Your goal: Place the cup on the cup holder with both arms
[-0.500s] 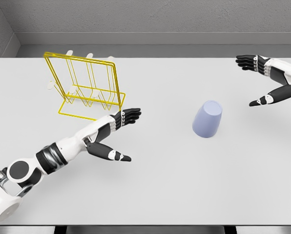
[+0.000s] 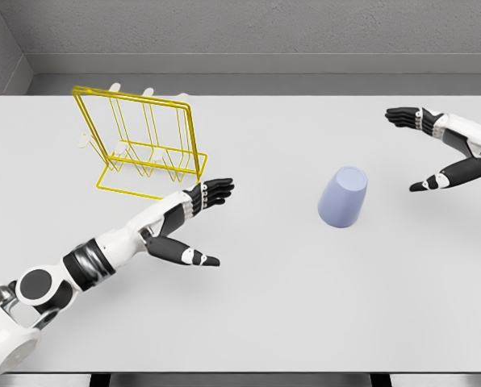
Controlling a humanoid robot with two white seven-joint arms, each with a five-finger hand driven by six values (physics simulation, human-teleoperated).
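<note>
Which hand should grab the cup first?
Probably the right hand. It is open with the cup just off its fingers, nothing between. The left hand, also open, sits farther away, nearer the yellow cup holder.

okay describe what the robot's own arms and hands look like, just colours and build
Both arms have glossy white shells with black joint sections. The left arm shows a round black-and-grey elbow joint and a dark band on the forearm. The left robot hand and right robot hand each have five black fingers with small silver knuckle segments and white patches near the thumb. No cables or markings are visible.

Bright, even, sharp render; shadows soft, no glare.
</note>
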